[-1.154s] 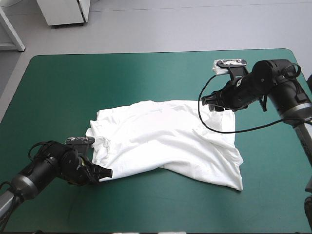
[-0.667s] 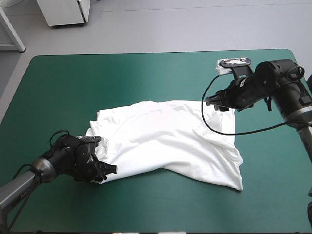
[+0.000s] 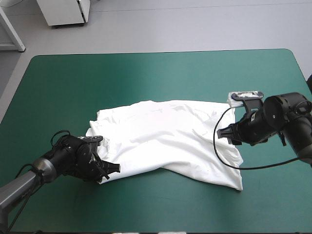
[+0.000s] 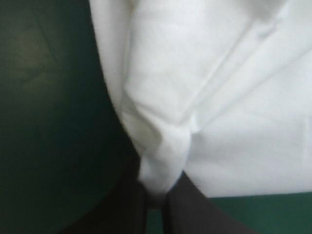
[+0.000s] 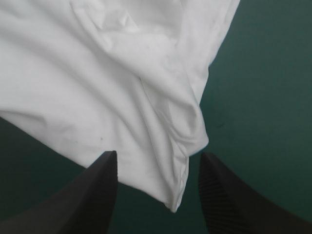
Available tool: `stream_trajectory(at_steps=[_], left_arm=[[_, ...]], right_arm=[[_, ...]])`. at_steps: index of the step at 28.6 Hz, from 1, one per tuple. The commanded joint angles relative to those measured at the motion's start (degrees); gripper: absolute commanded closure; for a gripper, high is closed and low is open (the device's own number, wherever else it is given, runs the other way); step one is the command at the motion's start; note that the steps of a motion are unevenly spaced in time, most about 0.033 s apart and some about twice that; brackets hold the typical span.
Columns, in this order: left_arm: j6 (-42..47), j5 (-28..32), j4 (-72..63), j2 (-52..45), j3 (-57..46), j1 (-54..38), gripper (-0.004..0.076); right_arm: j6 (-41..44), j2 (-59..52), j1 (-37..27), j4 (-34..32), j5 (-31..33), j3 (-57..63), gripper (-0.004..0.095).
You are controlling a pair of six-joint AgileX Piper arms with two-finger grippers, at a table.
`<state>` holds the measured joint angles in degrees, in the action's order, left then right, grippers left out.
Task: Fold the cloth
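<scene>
The white T-shirt [image 3: 165, 136] lies loosely spread and wrinkled across the middle of the teal-green table. My left gripper [image 3: 109, 170] sits low at the shirt's near-left corner, shut on a pinch of fabric; in the left wrist view the T-shirt [image 4: 234, 97] bunches into the left gripper [image 4: 156, 197]. My right gripper [image 3: 225, 135] hovers at the shirt's right edge. In the right wrist view the right gripper [image 5: 158, 170] is open, with a hanging fold of the T-shirt [image 5: 97, 83] lying between and ahead of its fingers, not pinched.
The teal-green cover [image 3: 146, 73] surrounds the T-shirt on every side, widest to the left and right. The table's right edge [image 3: 304, 73] runs just beyond my right arm.
My right arm has moved from the shirt's far-right corner toward the near side along its right edge. My left gripper turned and pushed in slightly at the near-left corner.
</scene>
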<state>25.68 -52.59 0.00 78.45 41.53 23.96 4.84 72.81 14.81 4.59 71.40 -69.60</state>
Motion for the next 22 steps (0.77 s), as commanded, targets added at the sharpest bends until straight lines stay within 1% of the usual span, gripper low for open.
stream_trajectory(at_steps=[1, 2, 7, 9, 15, 22], left_arm=[[0.5, 2.5, 4.8, 1.4, -1.1, -0.1, 0.0746], [0.5, 2.5, 4.8, 1.4, -1.1, -0.1, 0.0746], [0.5, 2.5, 4.8, 1.4, -1.1, -0.1, 0.0746], [0.5, 2.5, 4.8, 1.4, -1.1, -0.1, 0.0746], [0.5, 2.5, 4.9, 1.4, -1.1, -0.1, 0.0746], [0.4, 2.7, 4.9, 1.4, -1.1, -0.1, 0.0746]], right_arm=[[0.8, -2.9, -0.2, -0.1, -0.8, 4.5, 0.0421], [1.4, -3.7, -0.2, -0.1, -2.2, 7.4, 0.0421], [2.4, -5.2, -0.2, 0.8, -5.5, 14.2, 0.0422], [2.6, -5.6, -0.2, 1.2, -6.8, 16.3, 0.0421], [3.8, -5.6, -0.2, 3.5, -13.7, 23.4, 0.0421], [5.7, -5.6, -0.2, 3.4, -18.7, 30.4, 0.0422]])
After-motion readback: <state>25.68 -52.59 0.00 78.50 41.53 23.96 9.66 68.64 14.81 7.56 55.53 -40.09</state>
